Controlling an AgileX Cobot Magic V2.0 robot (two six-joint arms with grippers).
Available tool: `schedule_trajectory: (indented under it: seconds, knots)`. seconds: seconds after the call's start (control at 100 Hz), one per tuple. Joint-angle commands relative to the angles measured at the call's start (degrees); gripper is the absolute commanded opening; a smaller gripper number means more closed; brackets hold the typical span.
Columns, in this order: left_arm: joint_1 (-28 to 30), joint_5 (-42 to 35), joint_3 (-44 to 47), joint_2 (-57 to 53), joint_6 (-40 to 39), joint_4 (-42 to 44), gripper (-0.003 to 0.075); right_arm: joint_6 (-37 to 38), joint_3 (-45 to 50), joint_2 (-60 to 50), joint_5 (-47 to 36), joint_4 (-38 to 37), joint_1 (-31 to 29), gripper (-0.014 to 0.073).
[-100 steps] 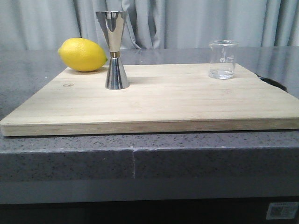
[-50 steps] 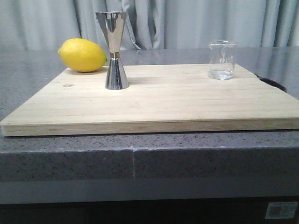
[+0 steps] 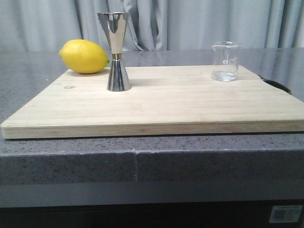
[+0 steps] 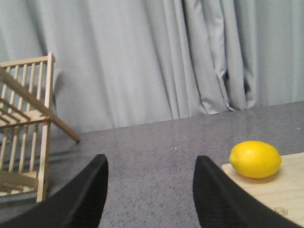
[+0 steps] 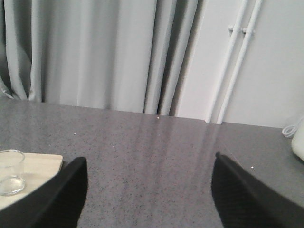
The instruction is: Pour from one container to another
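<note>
On the board (image 3: 156, 102), jigger (image 3: 116, 51) and beaker (image 3: 225, 61) stand apart; both tools (image 4: 149, 190) (image 5: 147, 194) gape, empty.

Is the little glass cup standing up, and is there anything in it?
The glass beaker stands upright on the wooden board, near its far right corner. It looks nearly empty; whether a little clear liquid sits at the bottom, I cannot tell.
</note>
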Motion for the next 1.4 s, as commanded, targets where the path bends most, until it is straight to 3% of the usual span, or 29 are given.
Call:
schedule_trajectory:
  seconds: [0.0, 0.08, 0.3, 0.48, 0.65, 0.9, 1.09, 1.39]
  knots:
    - [0.2, -4.3, 2.9, -3.0, -0.6, -4.4, 0.0366, -0.4, 1.0, -2.1, -3.0, 0.8, -0.4, 0.0489]
    - [0.2, -4.7, 4.4, -6.9, -0.6, -8.9, 0.0366, -0.4, 3.7, -5.2, -3.5, 2.4, -0.4, 0.0489]
    - [0.2, -4.2, 5.2, -12.3, -0.6, -7.2, 0.0366, -0.4, 11.3, -15.7, -2.8, 6.4, -0.4, 0.0489]
    - [0.2, -3.2, 6.0, -12.3, -0.6, -7.2, 0.0366, -0.7, 13.9, -15.3, 0.8, 9.8, -0.4, 0.0489]
    - [0.2, -3.4, 7.0, -12.3, -0.6, -7.2, 0.0366, -3.8, 15.3, -15.4, -7.8, 9.8, -0.4, 0.0489]
    - [0.2, -5.7, 8.3, -12.3, -0.6, -7.2, 0.0366, -3.9, 17.8, -15.4, -11.3, 8.0, -0.4, 0.0489]
    - [0.2, -7.0, 8.4, -12.2, -0.6, -7.2, 0.0366, -3.9, 21.9, -15.4, -27.8, 4.9, -0.4, 0.0489]
    - [0.2, -7.1, 8.4, -12.2, -0.6, -7.2, 0.0366, -3.9, 22.5, -15.4, -26.0, 4.9, -0.4, 0.0489]
